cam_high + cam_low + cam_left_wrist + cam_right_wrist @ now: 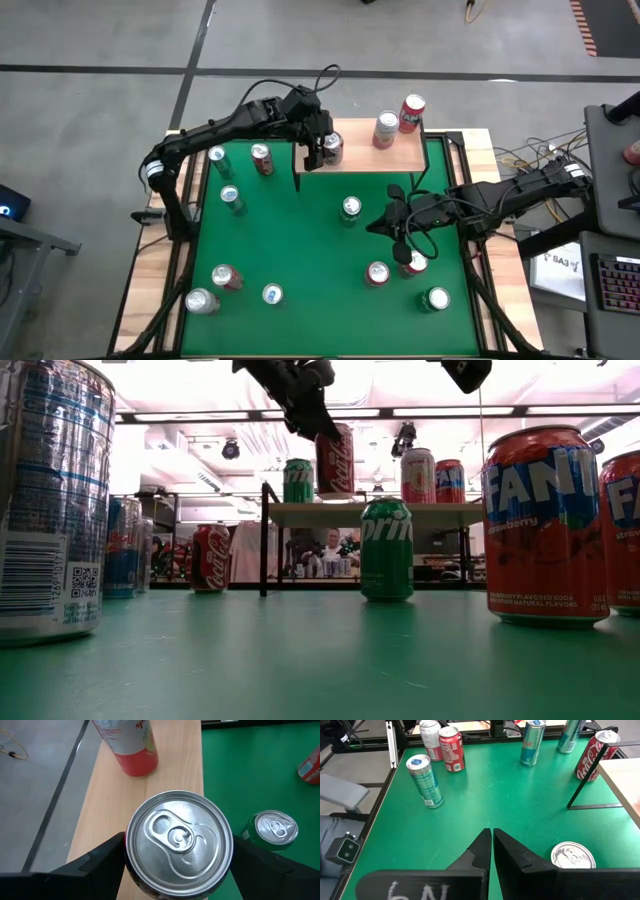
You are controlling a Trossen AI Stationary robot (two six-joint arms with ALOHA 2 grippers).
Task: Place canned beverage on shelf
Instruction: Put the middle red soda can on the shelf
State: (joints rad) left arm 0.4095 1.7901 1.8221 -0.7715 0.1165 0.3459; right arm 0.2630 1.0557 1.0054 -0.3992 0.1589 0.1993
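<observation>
coke can on shelf between left jaws; three cans beside.

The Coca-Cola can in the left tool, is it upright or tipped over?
Upright: the Coca-Cola can stands vertical between the left tool's fingers over the shelf.

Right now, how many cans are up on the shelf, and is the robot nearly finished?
Three cans already stand on the shelf. The left gripper holds a red cola can over the shelf's left end, not yet released. Many cans wait on the green table; the right gripper idles.
</observation>
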